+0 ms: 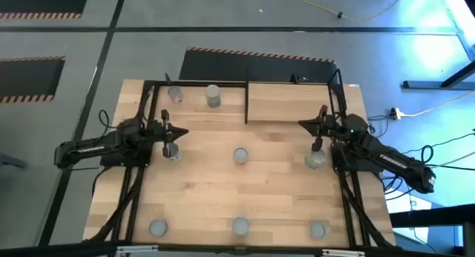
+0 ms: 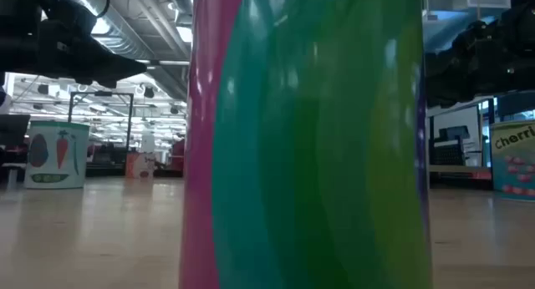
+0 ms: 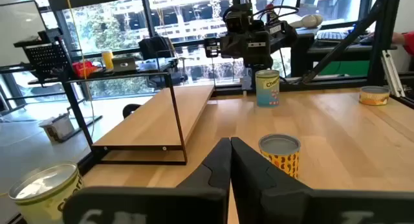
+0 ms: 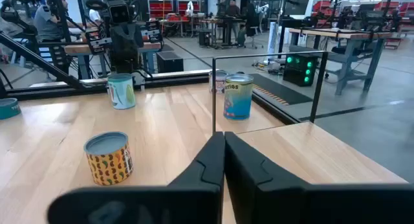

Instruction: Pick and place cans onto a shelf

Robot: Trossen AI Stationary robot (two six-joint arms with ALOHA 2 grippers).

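Several cans stand upright on the table. One is at the middle point(image 1: 241, 155), with a yellow patterned label point(image 3: 279, 158). Three are near the front edge; the middle one point(image 2: 309, 139) fills the low view. The shelf point(image 1: 289, 101) is a raised light wood board in a black frame at the far right. Two cans point(image 1: 213, 96) stand on the table to its left. My left gripper point(image 1: 169, 144) is shut, beside a can point(image 1: 173, 153) at the left. My right gripper point(image 1: 318, 144) is shut, beside a can point(image 1: 315, 160) at the right. Neither holds anything.
The shelf's black frame point(image 1: 246, 101) runs along the far edge, with thin posts and a divider bar. Black rails run down both table sides under the arms. Open tabletop lies between the middle can and the front row. People stand in the room beyond the table.
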